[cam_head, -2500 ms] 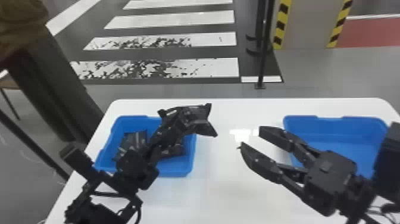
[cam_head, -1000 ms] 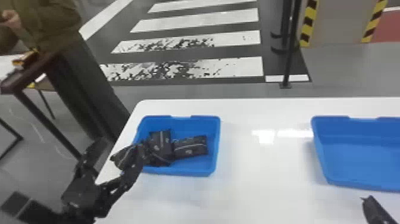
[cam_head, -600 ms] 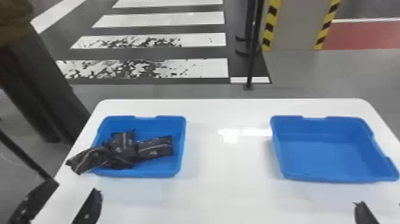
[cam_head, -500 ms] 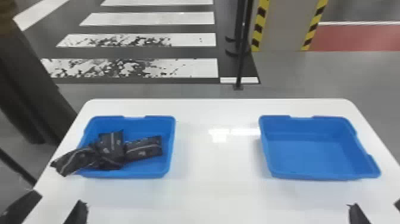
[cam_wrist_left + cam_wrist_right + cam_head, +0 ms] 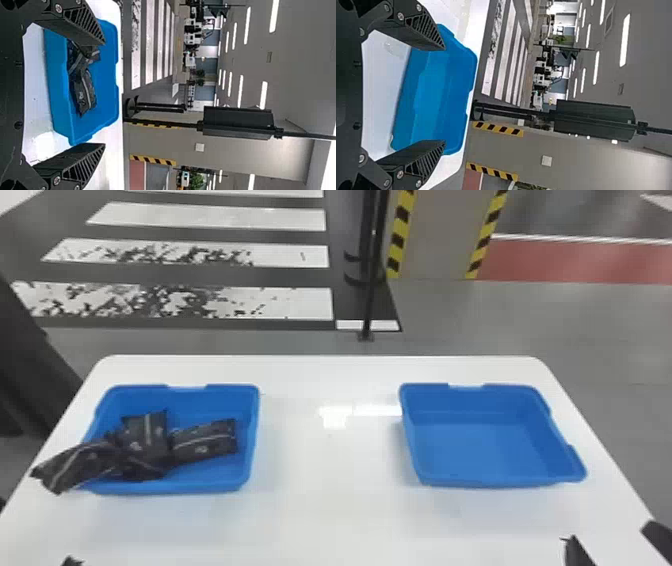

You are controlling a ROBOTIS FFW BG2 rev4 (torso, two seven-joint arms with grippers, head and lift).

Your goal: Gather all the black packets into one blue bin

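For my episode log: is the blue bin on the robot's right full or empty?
Empty: in the head view, the right-hand bin shows a bare blue floor and walls, no packet inside.

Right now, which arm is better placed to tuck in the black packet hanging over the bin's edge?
Left, I'd judge: the left gripper is open and faces the left-hand bin, whose near corner that packet overhangs; the right gripper faces the empty bin.
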